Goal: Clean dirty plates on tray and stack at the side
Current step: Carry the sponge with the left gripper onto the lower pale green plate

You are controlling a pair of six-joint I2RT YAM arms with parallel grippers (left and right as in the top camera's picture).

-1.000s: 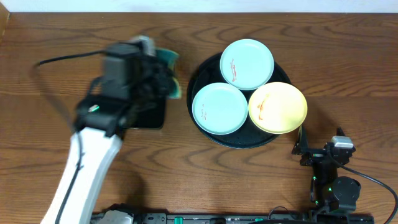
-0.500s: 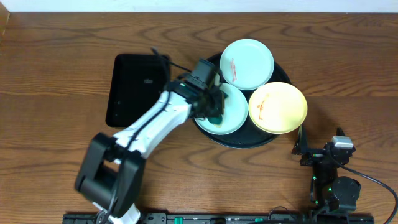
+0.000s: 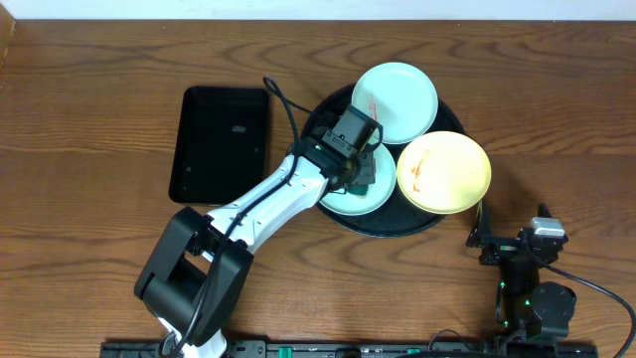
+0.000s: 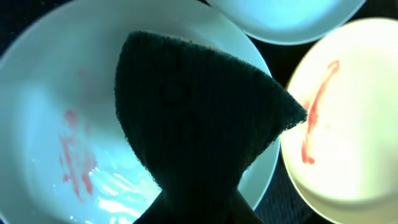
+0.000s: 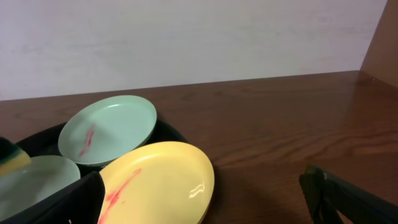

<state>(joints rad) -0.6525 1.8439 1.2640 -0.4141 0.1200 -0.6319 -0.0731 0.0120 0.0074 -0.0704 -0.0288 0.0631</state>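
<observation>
From overhead, 1 round black tray (image 3: 397, 227) sits on the wooden table (image 3: 99, 99), right of centre, and carries all 3 plates. There are 2 mint plates and 1 yellow plate. The far mint plate (image 3: 395, 102) lies at the tray's back. The near mint plate (image 3: 358, 206) lies at its front left. The yellow plate (image 3: 444, 172) lies at its right, overhanging the rim. No plate is stacked at the side. The far mint plate and the yellow plate each show 1 red smear (image 3: 373, 111). The left gripper (image 3: 356, 169) is over the near mint plate, clenched on 1 dark sponge (image 3: 366, 177). A rectangular black tray (image 3: 220, 144) lies to the left, apart from the round one. The right gripper (image 3: 484, 234) sits near the yellow plate's front edge, not touching it.

The left wrist view shows the sponge pinched narrow at the bottom of the frame and spreading wide over the near mint plate. Red streaks mark that plate to the sponge's left. The yellow plate's smear shows at the right.

The right wrist view shows 2 black fingers wide apart, released, with nothing between them. All 3 plates lie ahead on the tray.
</observation>
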